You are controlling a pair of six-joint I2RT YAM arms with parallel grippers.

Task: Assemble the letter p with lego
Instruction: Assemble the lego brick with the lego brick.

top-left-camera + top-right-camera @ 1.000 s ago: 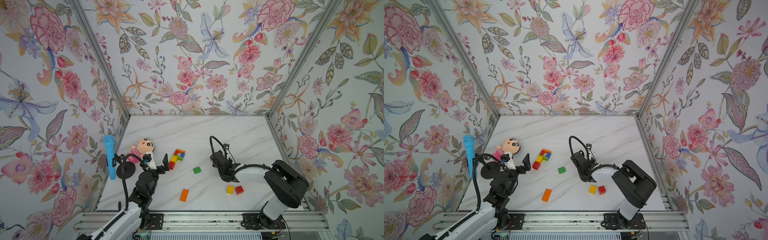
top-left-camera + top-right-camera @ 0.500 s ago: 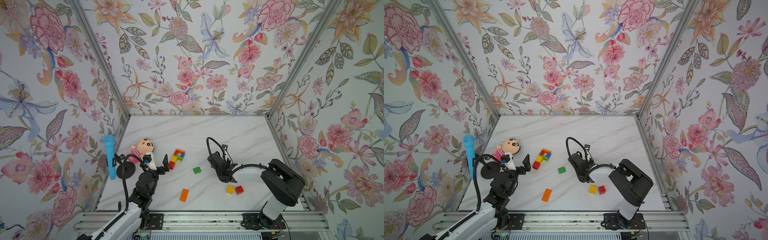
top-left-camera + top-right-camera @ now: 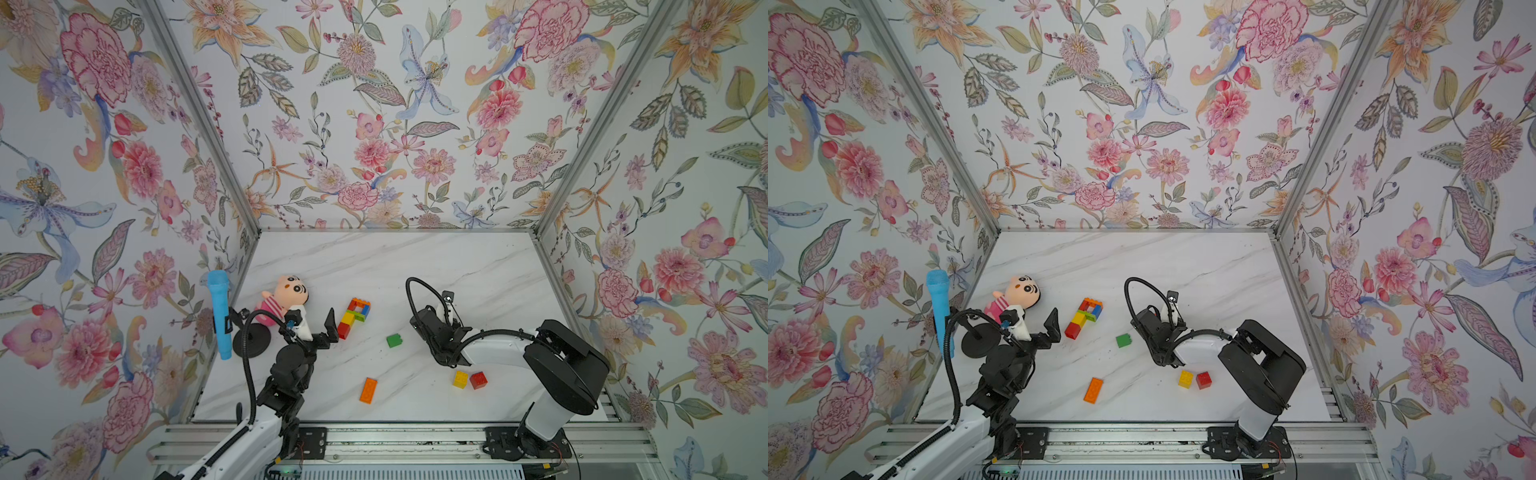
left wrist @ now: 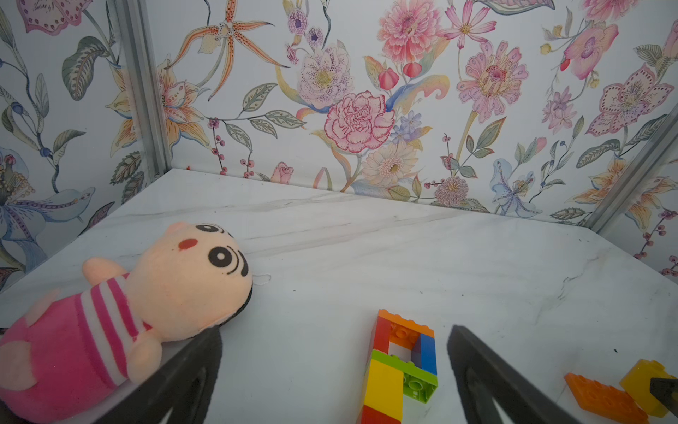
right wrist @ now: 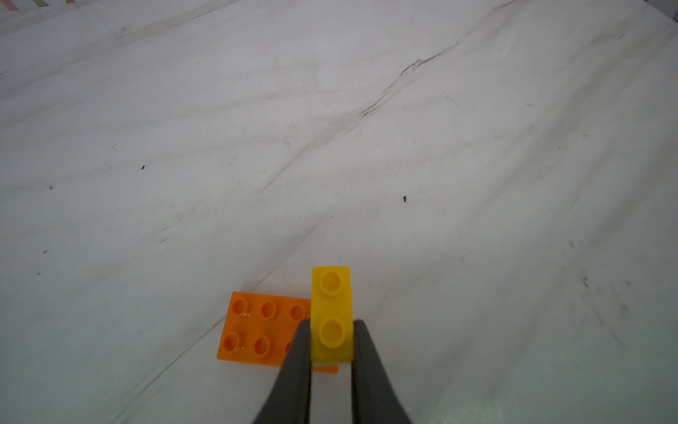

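Note:
The lego letter [image 3: 354, 316] lies flat left of centre: a red, yellow and red stem with an orange, blue and green loop. My left gripper [image 3: 313, 328] hovers open at its near end. In the left wrist view the stem [image 4: 385, 381] shows between the open fingers [image 4: 205, 352], ungripped. My right gripper [image 5: 332, 326] is shut on a small yellow brick [image 5: 332, 293], held just above an orange brick [image 5: 257, 326]. In both top views its fingertips are hidden under the wrist [image 3: 432, 332]. Loose green [image 3: 394, 340], orange [image 3: 368, 390], yellow [image 3: 460, 379] and red [image 3: 478, 380] bricks lie nearer the front.
A pink plush doll [image 3: 286, 299] lies beside my left gripper, toward the left wall. A blue microphone [image 3: 219, 311] on a black round stand [image 3: 251, 338] stands at the left edge. Flowered walls close the marble table [image 3: 415, 257] on three sides.
My right arm has drifted slightly left toward the letter, still holding the yellow brick. The left arm and the bricks on the table have not moved.

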